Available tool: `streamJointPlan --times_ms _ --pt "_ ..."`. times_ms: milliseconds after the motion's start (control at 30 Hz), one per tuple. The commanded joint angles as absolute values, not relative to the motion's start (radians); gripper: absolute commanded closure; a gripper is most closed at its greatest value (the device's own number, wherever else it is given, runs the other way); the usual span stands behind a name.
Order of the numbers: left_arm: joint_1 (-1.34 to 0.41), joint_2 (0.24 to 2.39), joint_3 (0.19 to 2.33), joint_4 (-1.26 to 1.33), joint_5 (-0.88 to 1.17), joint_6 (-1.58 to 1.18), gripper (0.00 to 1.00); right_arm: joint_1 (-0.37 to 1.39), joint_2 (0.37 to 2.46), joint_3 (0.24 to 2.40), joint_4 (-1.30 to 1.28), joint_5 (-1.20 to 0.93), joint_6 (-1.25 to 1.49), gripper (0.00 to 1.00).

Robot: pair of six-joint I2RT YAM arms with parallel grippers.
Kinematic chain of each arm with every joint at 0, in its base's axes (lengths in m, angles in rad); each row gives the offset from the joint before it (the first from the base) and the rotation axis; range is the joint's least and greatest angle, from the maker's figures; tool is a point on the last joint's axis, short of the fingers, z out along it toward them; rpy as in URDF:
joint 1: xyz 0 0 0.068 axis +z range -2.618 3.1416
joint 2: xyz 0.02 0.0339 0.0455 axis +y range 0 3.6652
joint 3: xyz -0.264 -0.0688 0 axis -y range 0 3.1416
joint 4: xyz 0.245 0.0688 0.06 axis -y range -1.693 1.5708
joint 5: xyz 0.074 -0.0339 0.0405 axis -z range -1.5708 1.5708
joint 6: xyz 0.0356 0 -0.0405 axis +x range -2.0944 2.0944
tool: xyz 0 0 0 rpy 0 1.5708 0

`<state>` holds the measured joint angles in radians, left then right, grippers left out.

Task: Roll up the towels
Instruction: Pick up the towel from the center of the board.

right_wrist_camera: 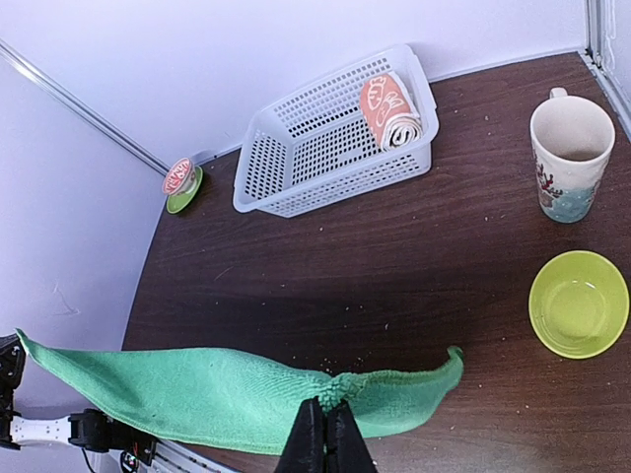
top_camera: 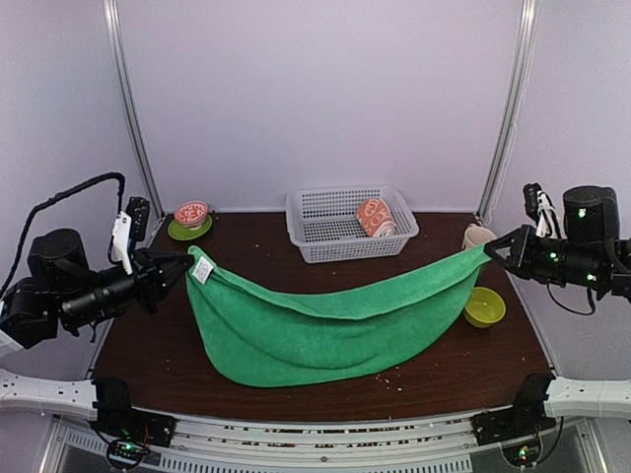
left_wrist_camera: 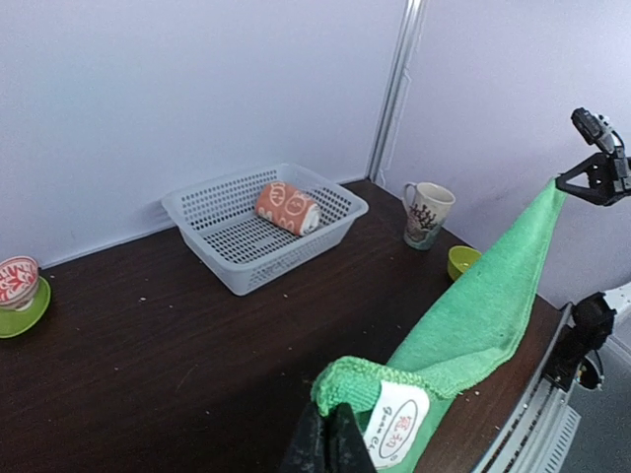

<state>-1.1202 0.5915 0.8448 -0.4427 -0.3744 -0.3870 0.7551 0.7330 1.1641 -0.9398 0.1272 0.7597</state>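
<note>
The green towel (top_camera: 325,325) hangs stretched between my two grippers above the table, its middle sagging onto the dark tabletop. My left gripper (top_camera: 187,262) is shut on its left corner, by the white label (left_wrist_camera: 399,422); the towel (left_wrist_camera: 473,315) runs off to the right there. My right gripper (top_camera: 490,250) is shut on the right corner, seen bunched at the fingertips (right_wrist_camera: 330,399) in the right wrist view, with the towel (right_wrist_camera: 197,394) spreading left. The peach-orange bunny towel (top_camera: 375,217) lies rolled inside the white basket (top_camera: 325,235); it also shows in both wrist views (left_wrist_camera: 287,207) (right_wrist_camera: 390,108).
A mug (top_camera: 477,237) stands at the back right, with a yellow-green bowl (top_camera: 485,306) in front of it. A red patterned bowl on a green saucer (top_camera: 190,219) sits at the back left. Crumbs dot the table.
</note>
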Motion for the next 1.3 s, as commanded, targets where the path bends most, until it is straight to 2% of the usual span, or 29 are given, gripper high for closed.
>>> streamJointPlan --times_ms 0,133,233,433,533,733,900,1100,1267 --pt "-1.124 0.574 0.859 -0.462 -0.166 -0.477 1.00 0.756 0.680 1.153 -0.979 0.081 0.760 1.00" --pt "-1.127 0.518 0.831 -0.465 -0.018 -0.552 1.00 0.758 0.629 1.179 -1.055 0.029 0.748 1.00" --pt "-1.133 0.468 0.802 -0.471 0.014 -0.600 1.00 0.757 0.588 1.183 -1.102 0.005 0.766 1.00" --pt "-1.134 0.448 0.756 -0.442 -0.115 -0.571 1.00 0.756 0.616 1.111 -1.024 0.042 0.807 1.00" --pt "-1.132 0.523 0.786 -0.418 -0.212 -0.504 1.00 0.749 0.695 1.088 -0.925 0.080 0.830 1.00" --pt "-1.073 0.736 0.868 -0.400 -0.261 -0.400 1.00 0.655 0.846 1.064 -0.781 0.086 0.825 1.00" --pt "-1.051 0.738 0.830 -0.327 -0.353 -0.373 1.00 0.624 0.889 1.068 -0.744 0.067 0.776 1.00" --pt "-0.993 0.688 0.895 -0.214 -0.413 -0.229 1.00 0.591 0.942 1.186 -0.737 0.038 0.714 1.00" --pt "-0.957 0.814 1.089 -0.136 -0.470 0.019 1.00 0.576 1.038 1.389 -0.722 0.048 0.636 1.00"
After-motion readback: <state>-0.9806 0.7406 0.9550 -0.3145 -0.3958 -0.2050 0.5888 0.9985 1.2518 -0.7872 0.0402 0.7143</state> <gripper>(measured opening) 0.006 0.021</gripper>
